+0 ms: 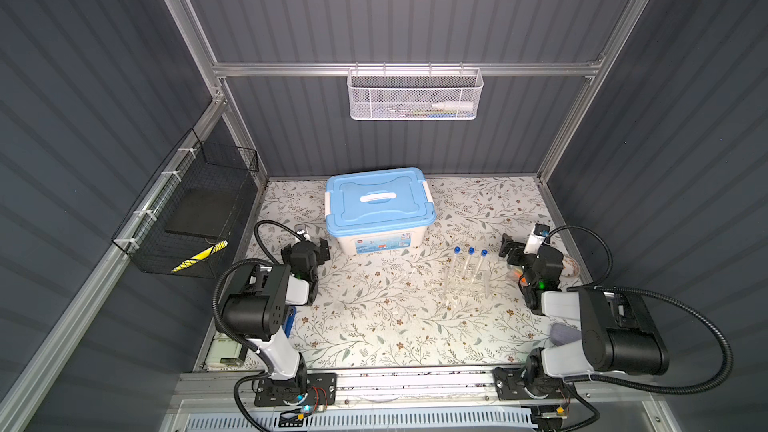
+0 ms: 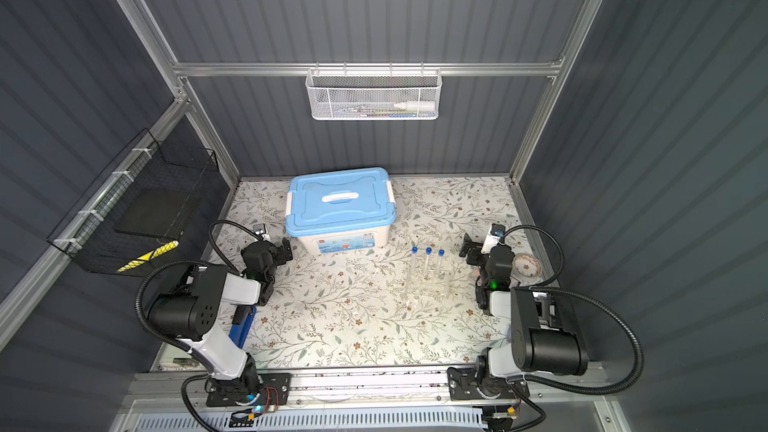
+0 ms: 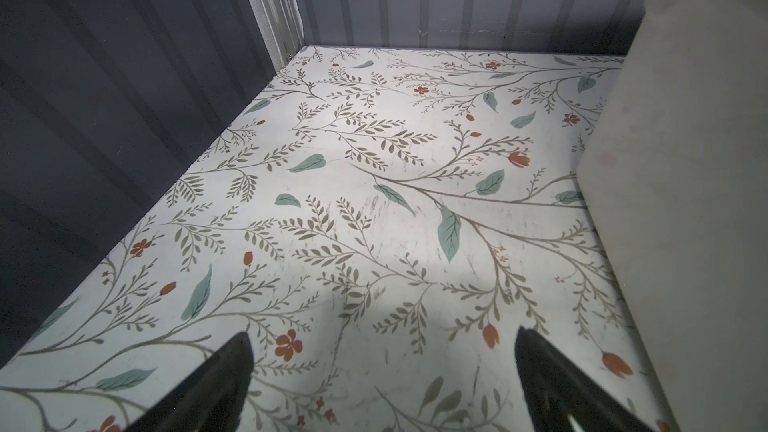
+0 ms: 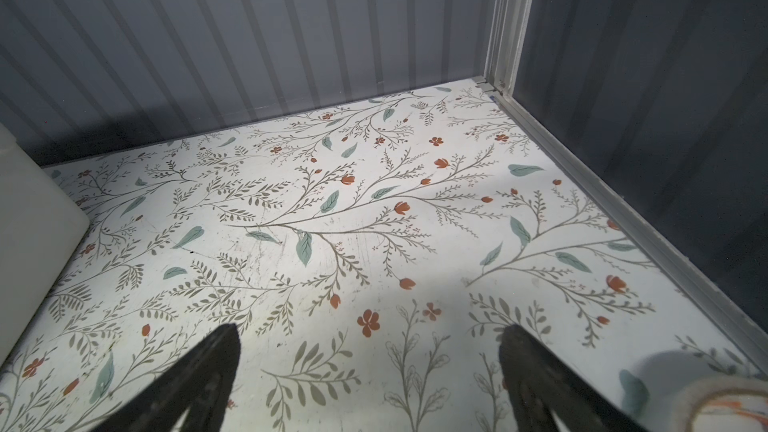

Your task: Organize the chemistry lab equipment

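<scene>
While both arms sit low at opposite sides of the floral table top (image 1: 374,326), neither pincer has hold of anything. L gripper (image 1: 323,248): jaws spread wide, empty, just off the front-left corner of the white bin (image 1: 376,238). Its wrist view shows only bare table between the fingers (image 3: 224,388). R gripper (image 1: 509,249): jaws likewise wide apart, empty, fingers (image 4: 536,380) over bare surface. Three blue-capped test tubes (image 1: 468,270) stand upright in the clear rack (image 1: 465,290), fwd-right of the bin. Rack is near the R gripper, on its left side, not touching, and well apart from the L gripper. Small round white dish (image 2: 527,264) lies beside the R arm's wrist, by the right edge.
</scene>
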Available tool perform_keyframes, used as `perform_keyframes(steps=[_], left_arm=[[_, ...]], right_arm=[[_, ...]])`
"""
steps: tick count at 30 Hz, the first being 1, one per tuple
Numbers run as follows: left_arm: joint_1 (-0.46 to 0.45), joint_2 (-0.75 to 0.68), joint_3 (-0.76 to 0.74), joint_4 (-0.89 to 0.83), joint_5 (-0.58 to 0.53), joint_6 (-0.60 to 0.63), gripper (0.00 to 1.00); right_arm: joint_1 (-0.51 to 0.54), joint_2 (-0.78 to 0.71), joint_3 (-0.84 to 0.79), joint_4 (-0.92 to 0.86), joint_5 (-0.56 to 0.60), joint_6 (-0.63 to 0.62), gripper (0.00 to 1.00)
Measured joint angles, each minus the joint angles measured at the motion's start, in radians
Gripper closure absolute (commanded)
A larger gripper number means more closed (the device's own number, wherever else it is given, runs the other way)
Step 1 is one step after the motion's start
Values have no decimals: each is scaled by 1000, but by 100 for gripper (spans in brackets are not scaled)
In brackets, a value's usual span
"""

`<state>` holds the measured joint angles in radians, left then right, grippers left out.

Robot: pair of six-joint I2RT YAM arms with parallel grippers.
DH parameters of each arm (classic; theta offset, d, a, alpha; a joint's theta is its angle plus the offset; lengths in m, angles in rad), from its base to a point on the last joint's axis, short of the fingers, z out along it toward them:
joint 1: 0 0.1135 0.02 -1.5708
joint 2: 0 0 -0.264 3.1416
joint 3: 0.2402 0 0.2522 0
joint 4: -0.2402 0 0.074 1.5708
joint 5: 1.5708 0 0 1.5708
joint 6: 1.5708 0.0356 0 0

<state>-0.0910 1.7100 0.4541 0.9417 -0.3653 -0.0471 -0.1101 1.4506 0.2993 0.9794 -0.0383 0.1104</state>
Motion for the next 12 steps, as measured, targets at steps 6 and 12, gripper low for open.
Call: perform_keyframes(steps=[6,12], left_arm=[[0,0,0,0,0,0,0],[0,0,0,0,0,0,0]], right_arm=[[0,0,0,0,0,0,1],[31,0,7,-13,24,-19,1]])
